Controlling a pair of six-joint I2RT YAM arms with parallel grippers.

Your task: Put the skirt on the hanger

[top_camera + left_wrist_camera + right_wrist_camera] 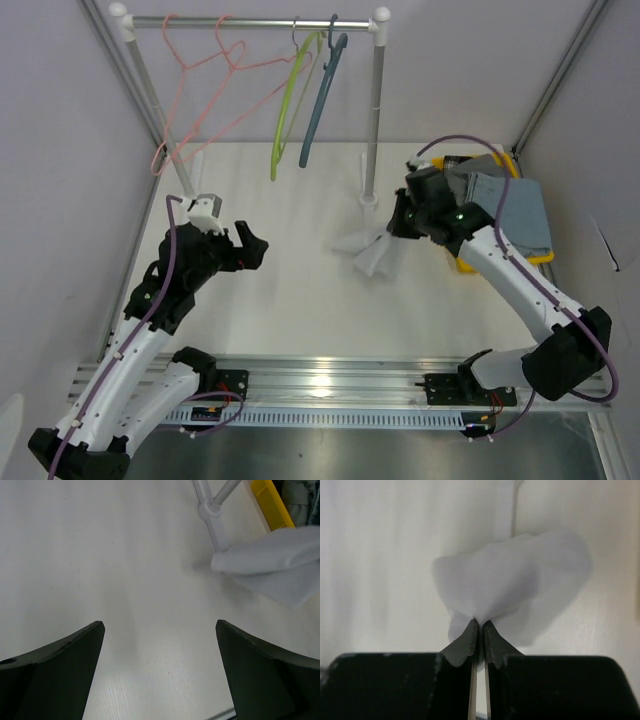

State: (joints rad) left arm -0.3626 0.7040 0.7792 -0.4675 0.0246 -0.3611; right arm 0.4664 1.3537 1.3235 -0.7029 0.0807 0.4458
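Observation:
The skirt (368, 252) is a small white cloth hanging bunched just above the table, beside the rack's right foot. My right gripper (396, 230) is shut on its upper edge; in the right wrist view the gripper (480, 623) pinches the white skirt (520, 580) between closed tips. Several hangers hang on the rail at the back: pink ones (200, 75), a green one (290, 100) and a blue one (322, 95). My left gripper (255, 247) stands open and holds nothing, left of the skirt. In the left wrist view its gripper (160, 627) faces bare table, with the skirt (280, 565) at the upper right.
The rack's right pole (376, 110) stands on a white foot (210, 512) next to the skirt. A yellow bin (540, 258) with folded grey-blue clothes (520, 210) sits at the right, behind the right arm. Pale walls close in both sides.

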